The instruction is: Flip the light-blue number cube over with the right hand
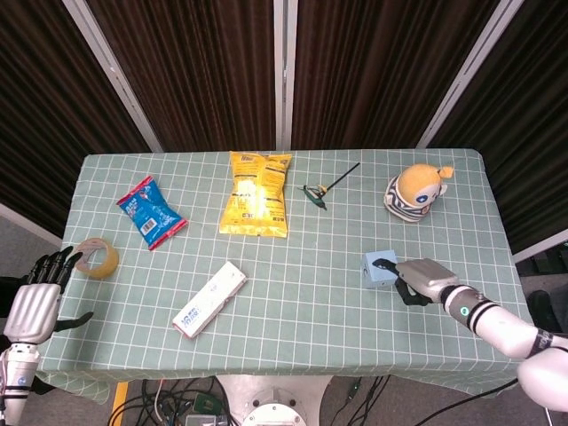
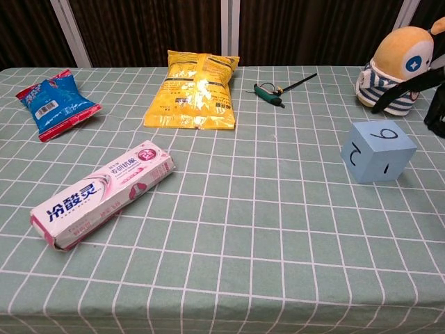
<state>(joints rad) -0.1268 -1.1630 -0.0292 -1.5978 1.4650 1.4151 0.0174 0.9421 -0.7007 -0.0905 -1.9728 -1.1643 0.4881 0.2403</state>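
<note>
Checked tablecloth [image 1: 293, 293] bears the cube [image 2: 377, 152], right hand [image 1: 419, 279] hovering beside.

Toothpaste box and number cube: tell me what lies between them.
Nothing: only bare checked cloth lies between the toothpaste box and the number cube, clearest in the chest view.
</note>
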